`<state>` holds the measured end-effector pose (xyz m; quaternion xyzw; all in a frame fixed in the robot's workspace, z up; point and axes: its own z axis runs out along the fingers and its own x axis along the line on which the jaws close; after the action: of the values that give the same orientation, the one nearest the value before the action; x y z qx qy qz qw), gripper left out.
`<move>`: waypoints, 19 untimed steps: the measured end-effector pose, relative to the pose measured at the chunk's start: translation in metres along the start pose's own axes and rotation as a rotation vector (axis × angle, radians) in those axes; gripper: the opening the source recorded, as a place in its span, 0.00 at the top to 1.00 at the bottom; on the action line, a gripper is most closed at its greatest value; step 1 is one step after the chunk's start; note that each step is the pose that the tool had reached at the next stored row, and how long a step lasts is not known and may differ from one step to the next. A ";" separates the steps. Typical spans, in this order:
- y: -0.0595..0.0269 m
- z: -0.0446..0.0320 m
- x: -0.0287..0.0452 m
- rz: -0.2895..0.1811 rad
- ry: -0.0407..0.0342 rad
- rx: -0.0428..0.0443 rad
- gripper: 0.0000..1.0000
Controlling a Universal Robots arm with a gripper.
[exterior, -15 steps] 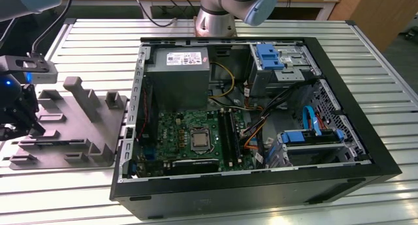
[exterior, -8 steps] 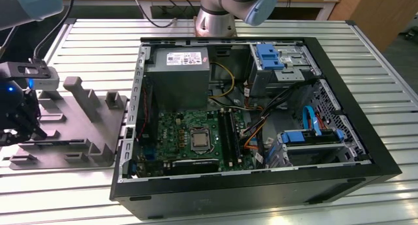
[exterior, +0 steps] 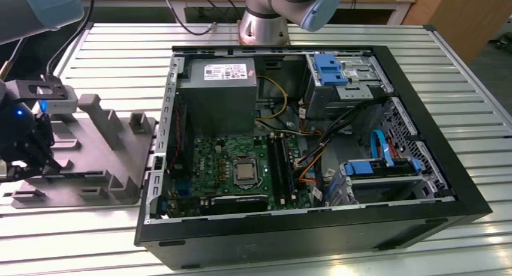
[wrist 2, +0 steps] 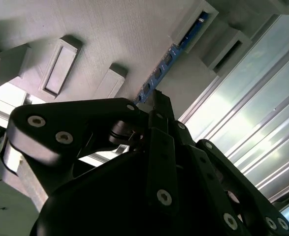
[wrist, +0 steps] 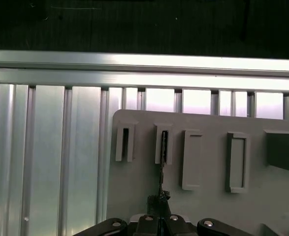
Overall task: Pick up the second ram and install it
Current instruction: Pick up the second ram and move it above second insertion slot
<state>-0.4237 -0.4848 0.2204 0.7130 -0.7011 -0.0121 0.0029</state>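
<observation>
- The gripper (exterior: 30, 163) is hanging at the exterior view's left edge, low over a grey holder plate (exterior: 104, 153) which is lying on the slatted metal table (exterior: 120, 54).
- In both wrist views the second ram (wrist 2: 176, 49) (wrist: 162, 164) is standing on its long edge on that plate, so it is showing as one thin dark line with a blue rim.
- In the first wrist view, its far end is sitting inside a small grey slotted post (wrist: 163, 143), and its near end is reaching in between the black tips of the gripper (wrist: 159, 202).
- The fingers (wrist 2: 160, 105) are drawn almost fully together, with the thin board between them, so the tool is looking clamped on the near end of the stick; the gap is no wider than the board itself.
- The stick is resting in the holder, not lifted out of it.
- Other grey posts and rectangular pockets are standing in a row beside the occupied post.
- The open computer case (exterior: 320, 225) is lying on the table just beside the plate, toward the exterior view's right, well apart from the gripper.
- Inside it the green motherboard (exterior: 212, 162) is showing a square silver processor socket (exterior: 244, 170) and, just beside that, the long black memory slots (exterior: 280, 159).
- The arm's base (exterior: 264, 18) is standing behind the case.
</observation>
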 end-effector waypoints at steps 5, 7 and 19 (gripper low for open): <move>-0.0002 0.0028 0.0000 0.000 -0.0002 0.0003 0.90; -0.0002 0.0028 0.0001 0.000 0.0000 0.0000 0.90; -0.0001 0.0031 0.0001 0.000 -0.0093 0.0011 0.71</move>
<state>-0.4237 -0.4849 0.2173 0.7130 -0.7010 -0.0150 -0.0007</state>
